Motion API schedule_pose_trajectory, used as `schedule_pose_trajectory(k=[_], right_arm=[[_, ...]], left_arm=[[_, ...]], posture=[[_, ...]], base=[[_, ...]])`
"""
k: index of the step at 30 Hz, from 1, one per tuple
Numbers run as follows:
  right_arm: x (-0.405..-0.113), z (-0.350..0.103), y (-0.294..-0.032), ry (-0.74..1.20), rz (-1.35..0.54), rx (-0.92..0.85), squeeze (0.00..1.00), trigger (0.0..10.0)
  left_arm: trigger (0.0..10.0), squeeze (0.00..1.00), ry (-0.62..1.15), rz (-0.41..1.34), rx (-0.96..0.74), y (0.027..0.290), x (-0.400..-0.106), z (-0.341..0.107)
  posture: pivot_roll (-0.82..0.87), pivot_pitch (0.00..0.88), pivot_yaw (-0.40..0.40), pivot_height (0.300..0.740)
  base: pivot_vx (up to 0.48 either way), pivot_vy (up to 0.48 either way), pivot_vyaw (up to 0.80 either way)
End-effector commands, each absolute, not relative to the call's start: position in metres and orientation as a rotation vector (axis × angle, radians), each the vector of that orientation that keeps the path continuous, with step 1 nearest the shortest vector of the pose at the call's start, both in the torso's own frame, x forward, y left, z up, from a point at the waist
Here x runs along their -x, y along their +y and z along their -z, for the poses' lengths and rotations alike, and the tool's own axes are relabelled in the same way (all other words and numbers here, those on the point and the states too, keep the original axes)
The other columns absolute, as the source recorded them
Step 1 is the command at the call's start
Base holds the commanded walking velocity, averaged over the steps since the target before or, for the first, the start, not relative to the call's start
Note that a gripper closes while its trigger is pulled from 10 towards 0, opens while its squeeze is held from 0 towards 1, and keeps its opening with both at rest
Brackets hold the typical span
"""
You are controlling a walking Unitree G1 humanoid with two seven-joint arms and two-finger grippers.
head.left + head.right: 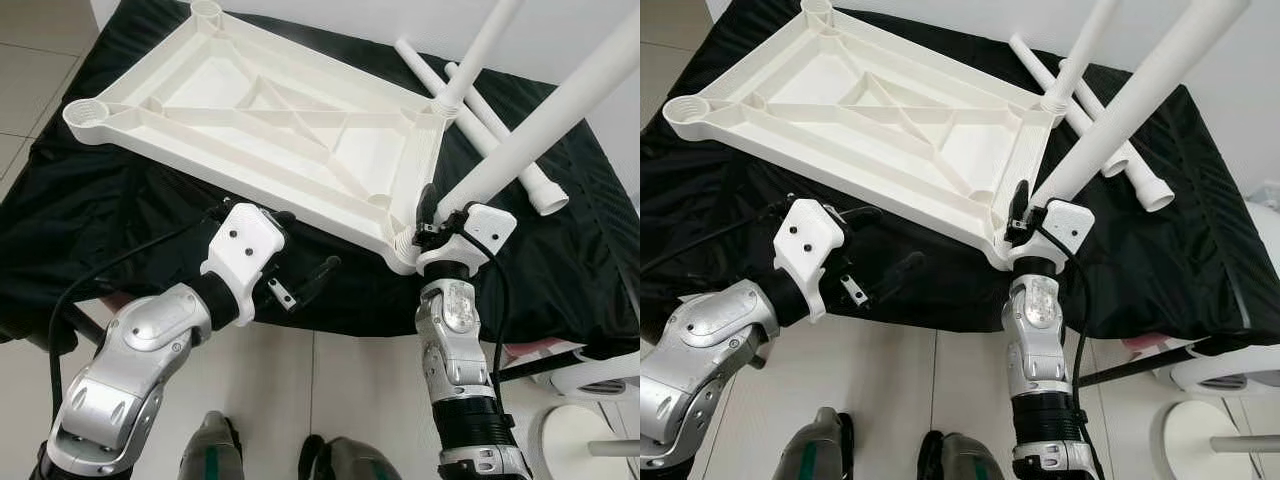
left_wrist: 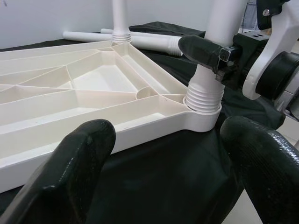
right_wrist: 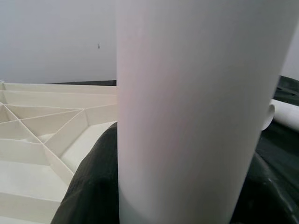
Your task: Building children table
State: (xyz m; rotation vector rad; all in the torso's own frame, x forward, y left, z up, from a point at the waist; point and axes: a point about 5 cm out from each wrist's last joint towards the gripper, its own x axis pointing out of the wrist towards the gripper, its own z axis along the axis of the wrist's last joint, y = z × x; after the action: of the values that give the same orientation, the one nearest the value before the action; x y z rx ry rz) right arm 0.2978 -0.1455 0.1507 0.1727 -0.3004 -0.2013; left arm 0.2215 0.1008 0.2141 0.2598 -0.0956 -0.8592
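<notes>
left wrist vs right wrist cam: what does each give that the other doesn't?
Left wrist alone: the threaded end of the table leg seated in the corner socket, the right tool closed around it, and a second upright leg at the far corner. Right wrist alone: nothing extra, just the held leg's shaft close up. Shared: the ribbed underside of the tabletop, the black cloth and a loose leg.

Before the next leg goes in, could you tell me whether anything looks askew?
Nothing stands out. The tabletop lies upside down on the black cloth; two legs stand in corner sockets, the right gripper clamps the near leg, and two spare legs lie behind.
</notes>
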Motion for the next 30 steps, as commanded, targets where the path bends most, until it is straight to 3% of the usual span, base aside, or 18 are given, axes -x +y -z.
schedule_pose_trajectory(k=[1, 30], right_arm=[[-0.2796, -0.0887, -0.1720, -0.018, 0.350, -0.134, 0.00, 10.0], [-0.2784, -0.0953, -0.1739, -0.057, 0.426, -0.130, 0.00, 10.0]], left_arm=[[10.0, 0.00, -0.101, 0.856, -0.251, 0.0996, -0.2220, -0.2150], [10.0, 0.00, -0.105, 0.855, -0.250, 0.0995, -0.2226, -0.2157]], posture=[[0.16, 0.177, -0.109, 0.740], [0.16, 0.168, -0.114, 0.740]], base=[[0.000, 0.000, 0.00], [0.000, 0.000, 0.00]])
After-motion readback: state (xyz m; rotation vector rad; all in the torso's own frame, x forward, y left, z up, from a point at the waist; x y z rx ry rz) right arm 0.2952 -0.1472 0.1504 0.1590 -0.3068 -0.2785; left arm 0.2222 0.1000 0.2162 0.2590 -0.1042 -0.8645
